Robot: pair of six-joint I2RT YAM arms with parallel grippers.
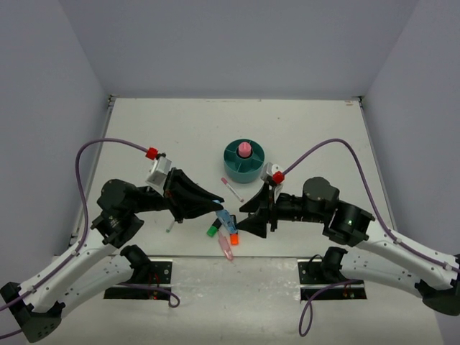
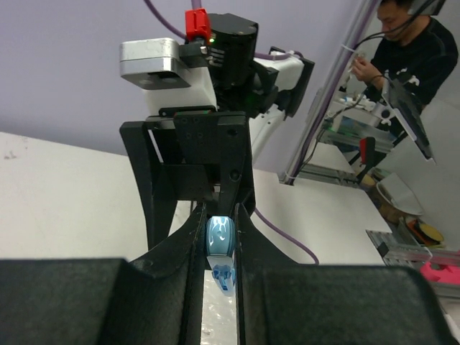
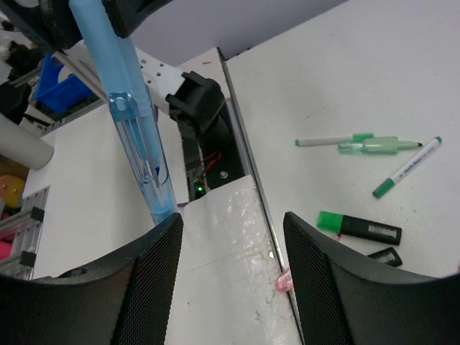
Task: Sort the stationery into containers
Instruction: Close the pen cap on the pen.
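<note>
Left arm reaches in from its base toward the table (image 1: 165, 129) centre, forearm raised high, wrist pointing to the right. The left gripper (image 1: 220, 207) is clamped on the blue marker (image 2: 220, 241); the left wrist view shows the barrel pinched between both fingers, its end sticking out past them.

Right arm mirrors it, stretched leftward, its wrist facing the left one head-on. The right gripper (image 3: 230, 244) has its jaws apart with nothing between them. In its own view the marker hangs tilted, up and to the left, its lower tip just above the left finger (image 3: 136, 287); contact cannot be judged.

Marker is in the air between the two grippers, near the front edge, well short of the teal organizer (image 1: 231, 167). A pink-capped glue stick (image 1: 244, 149) stands upright in the organizer's central well.

On the table below the grippers: green highlighter (image 3: 359, 226), orange highlighter (image 1: 234, 238), pink highlighter (image 1: 226, 248). A white red-tipped pen (image 1: 231, 189) lies between grippers and organizer
</note>
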